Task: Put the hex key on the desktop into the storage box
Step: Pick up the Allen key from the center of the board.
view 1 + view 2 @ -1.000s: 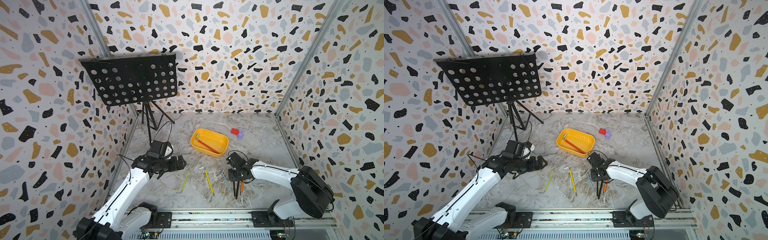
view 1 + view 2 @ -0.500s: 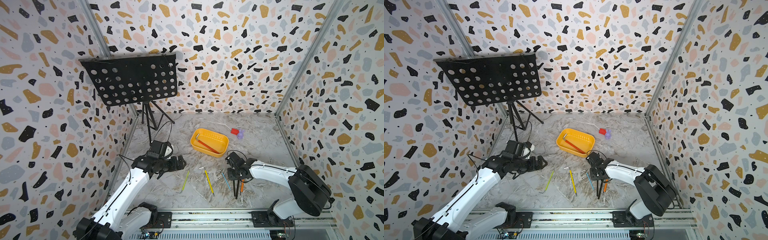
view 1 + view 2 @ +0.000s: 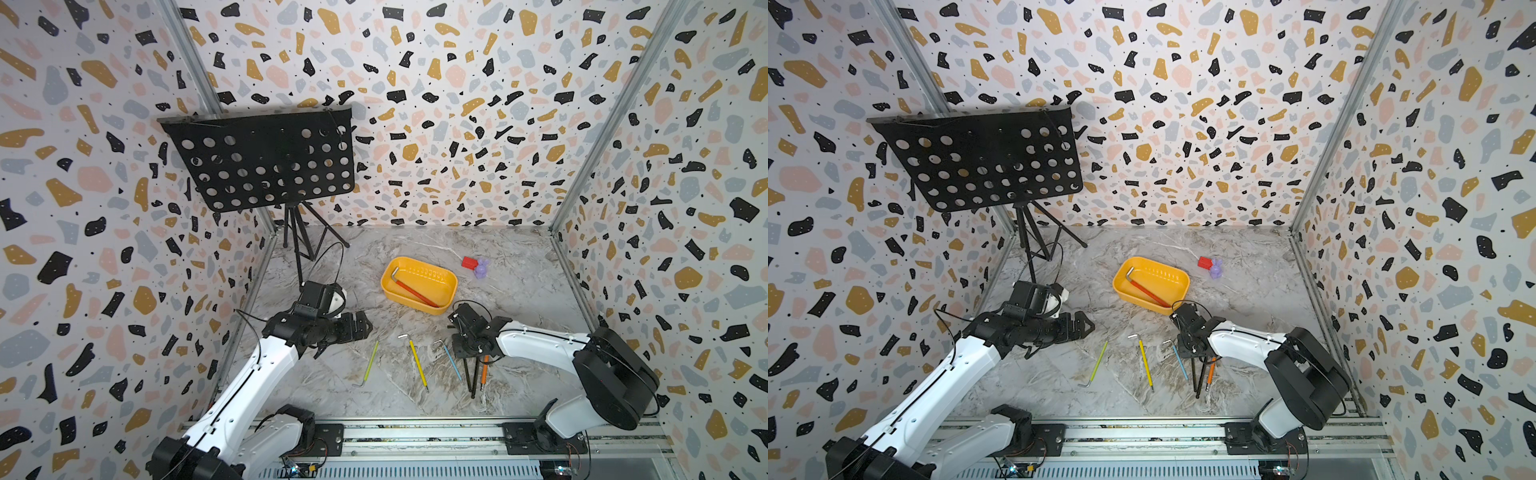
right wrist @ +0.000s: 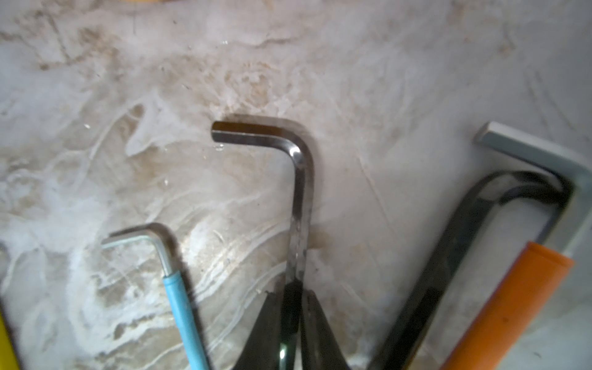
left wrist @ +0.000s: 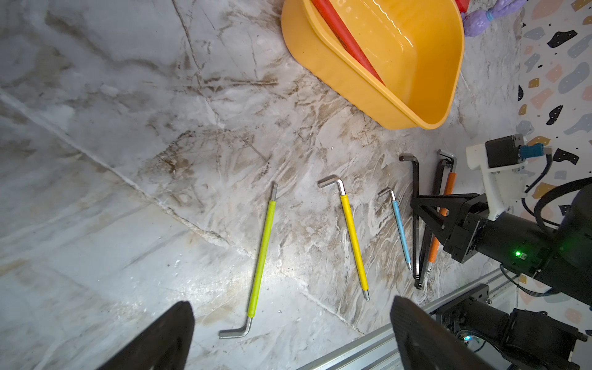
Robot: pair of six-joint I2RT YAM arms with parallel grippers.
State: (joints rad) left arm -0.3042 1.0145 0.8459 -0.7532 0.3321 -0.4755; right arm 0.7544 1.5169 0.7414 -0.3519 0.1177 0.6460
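Your storage box (image 3: 434, 282) sits on the desk (image 3: 519, 299) just above centre in both top views. It holds one thing: a red hex key (image 3: 415, 293) lying diagonally across the floor, with its silver bent end up in the box's upper-left corner. Everything else is outside the box, lined up in the lower centre of the frame. From the left you have a green hex key (image 3: 370, 361), a yellow hex key (image 3: 417, 365) and a blue hex key (image 3: 453, 363). At the right end is a tight cluster of two dark keys and an orange hex key (image 3: 484, 374). Your right end effector (image 4: 293, 294) is down on that cluster, fingers pinched together on the long shaft of the black hex key (image 4: 301, 198), which lies on the desk with its short arm turned toward the blue one. Your left end effector (image 5: 292, 302) hovers at the left of the row, fingers wide apart with nothing between them. A red block (image 3: 469, 262) and a purple toy (image 3: 482, 268) sit just beside each other, to the upper right of the box.
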